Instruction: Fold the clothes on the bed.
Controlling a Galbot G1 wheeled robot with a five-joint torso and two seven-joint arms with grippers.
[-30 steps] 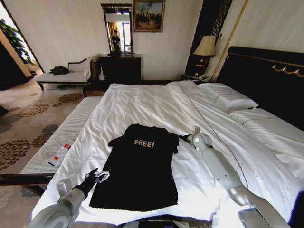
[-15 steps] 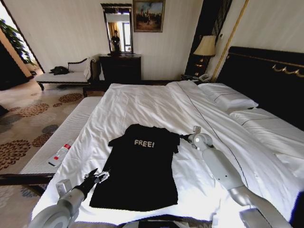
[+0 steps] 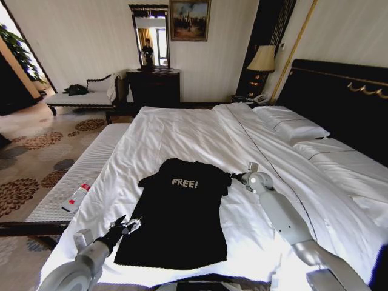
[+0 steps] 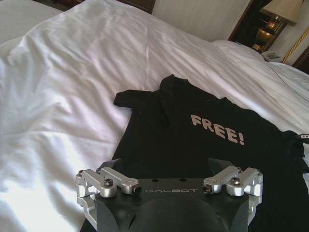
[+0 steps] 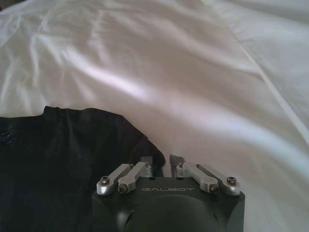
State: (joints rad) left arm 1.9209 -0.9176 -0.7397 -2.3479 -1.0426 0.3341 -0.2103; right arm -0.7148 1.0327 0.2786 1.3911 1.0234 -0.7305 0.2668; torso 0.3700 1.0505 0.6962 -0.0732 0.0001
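Bed: large double, white sheets and duvet lightly creased, two white pillows at the head, tall dark headboard with gold trim.

T-shirt: black, short-sleeved, white "FREE!" lettering, lying flat and face-up on the duvet near the foot of the bed, collar toward the dresser, hem toward the robot.

Left gripper: at the shirt's lower left corner by the hem; fingers spread apart in the head view. In the left wrist view the gripper sits well above the black fabric.

Right gripper: at the shirt's right sleeve; in the right wrist view the gripper has its fingers drawn close together at the sleeve edge; whether fabric lies between them cannot be told.

Bench: pale, padded, along the bed's left side, carrying a white bottle with red cap.

Room: patterned carpet, pale chaise with dark frame, dark dresser under a mirror, framed painting, bedside lamp.
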